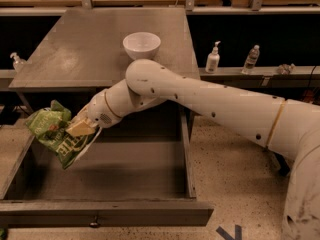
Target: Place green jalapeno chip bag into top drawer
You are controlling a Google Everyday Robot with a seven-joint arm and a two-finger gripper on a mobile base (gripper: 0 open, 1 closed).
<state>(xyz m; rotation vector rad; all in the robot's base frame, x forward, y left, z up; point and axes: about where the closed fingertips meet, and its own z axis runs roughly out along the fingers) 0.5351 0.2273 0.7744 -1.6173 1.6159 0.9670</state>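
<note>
Green and crinkled, the green jalapeno chip bag (52, 134) hangs in the air just below the front left corner of the tabletop (85, 49), over the left part of the open top drawer (150, 213). Its upper left part shows in front of the drawer's left wall. Its lower end points down to the drawer floor but, as I judge, does not touch it. The claw (82, 128) is closed on the right side of the bag and pinches the foil between its pale pads (78, 128); it has hold of nothing else. The white arm reaches to it from the right, crossing the front edge of the tabletop.

The step in hand is the release inside the drawer. To do it well, I think the bag should go a little more to the right and lower, so that all of it is inside the left wall before the claw opens. A bag let go on top of the wall may tip out. It looks light and slippery, so a low release is better than a drop.

Further right, the white bowl (142, 44) stands on the tabletop, nearer its right edge than its left, well apart from the work. Beyond the right edge, a white pump bottle (213, 59) and a clear bottle (251, 59) stand on a ledge.
</note>
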